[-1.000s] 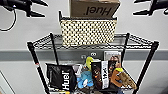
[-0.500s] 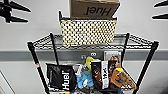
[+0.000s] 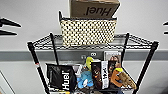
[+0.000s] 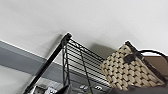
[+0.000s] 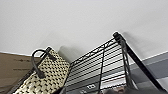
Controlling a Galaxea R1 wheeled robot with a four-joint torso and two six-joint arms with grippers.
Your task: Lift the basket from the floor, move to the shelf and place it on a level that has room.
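On the top level: the basket (image 3: 88, 31) is seen resting on the level (image 3: 45, 41) of the shelf (image 3: 35, 58), near the middle, upright.
In it: a brown box (image 3: 93, 8) is set, sticking up above the basket's rim.
Open room: bare wire grid is left on both sides of the basket, out to the corner posts.
Left tool (image 3: 8, 26): dark prongs are seen apart at the head view's left edge, clear of the shelf, nothing between them.
Right tool (image 3: 165, 28): only dark tips are seen at the right edge; it cannot be told whether they are apart.
Writing: "Huel" is read upside down on the box, and again on a black bag (image 3: 61, 78) on the tier below.
Lower tier: packets are crowded together; their other labels are probably too blurred to read.
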